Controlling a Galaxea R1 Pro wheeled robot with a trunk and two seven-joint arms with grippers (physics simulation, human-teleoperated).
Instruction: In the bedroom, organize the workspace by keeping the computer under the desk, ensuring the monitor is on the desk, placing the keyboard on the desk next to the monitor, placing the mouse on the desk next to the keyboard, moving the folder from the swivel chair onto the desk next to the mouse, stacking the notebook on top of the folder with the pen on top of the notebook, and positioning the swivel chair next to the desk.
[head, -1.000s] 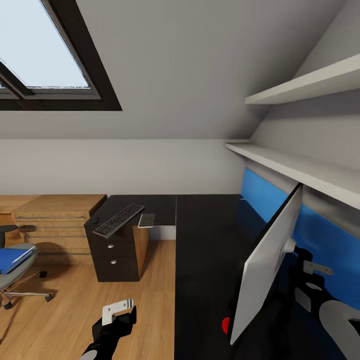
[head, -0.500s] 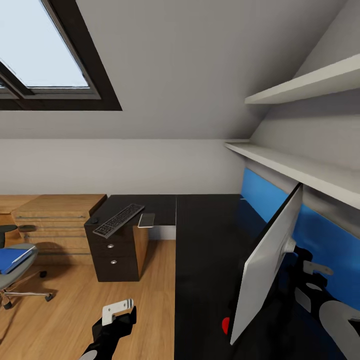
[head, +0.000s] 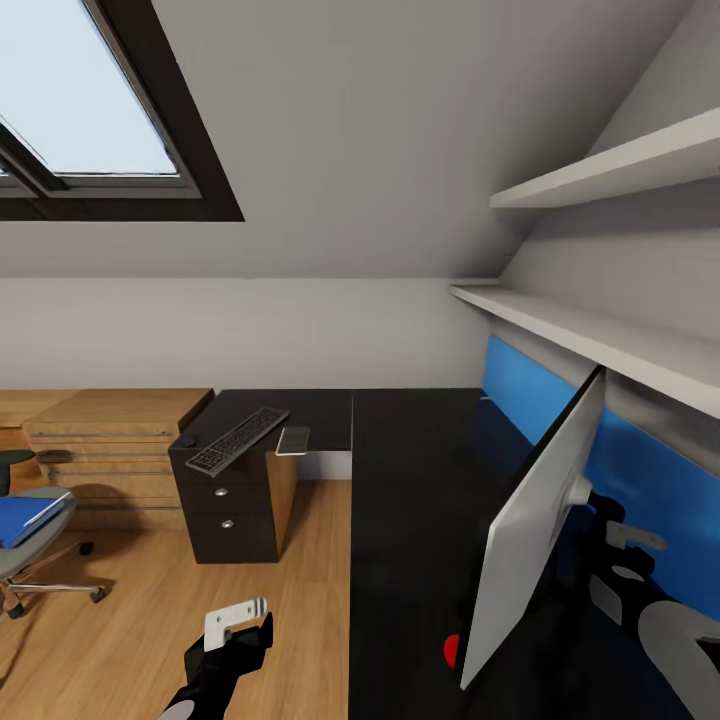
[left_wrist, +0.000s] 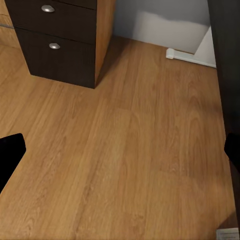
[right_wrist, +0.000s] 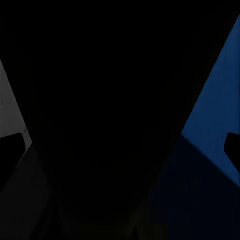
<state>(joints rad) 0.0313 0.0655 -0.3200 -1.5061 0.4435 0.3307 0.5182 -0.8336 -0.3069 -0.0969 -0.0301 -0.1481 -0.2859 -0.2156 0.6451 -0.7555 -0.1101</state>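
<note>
A bedroom workspace under a sloping roof window: the black L-shaped desk (head: 420, 470) runs from its drawer unit (head: 228, 510) along the back wall and down beside a blue wall panel (head: 530, 400). On the desk, the monitor (head: 535, 520) stands edge-on near the blue panel, pale back facing the room, with a red dot (head: 452, 650) at its lower corner. The keyboard (head: 238, 440) lies aslant on the far end of the desk above the drawer unit, the small black mouse (head: 188, 441) just beside its outer end and a thin grey rectangle, probably the notebook (head: 293, 440), just beside its other side. Well apart from the desk, past a light wooden chest (head: 115, 440), the swivel chair (head: 30, 540) stands on the wooden floor (head: 130, 640) with the blue folder (head: 25, 518) on its seat. The left gripper (left_wrist: 120, 165) hangs over the floor beside the desk, fingers spread wide and empty, drawer knobs in its wrist view. The right gripper (right_wrist: 120, 150), behind the monitor over the dark desk top, also has its fingers spread, nothing between them.
</note>
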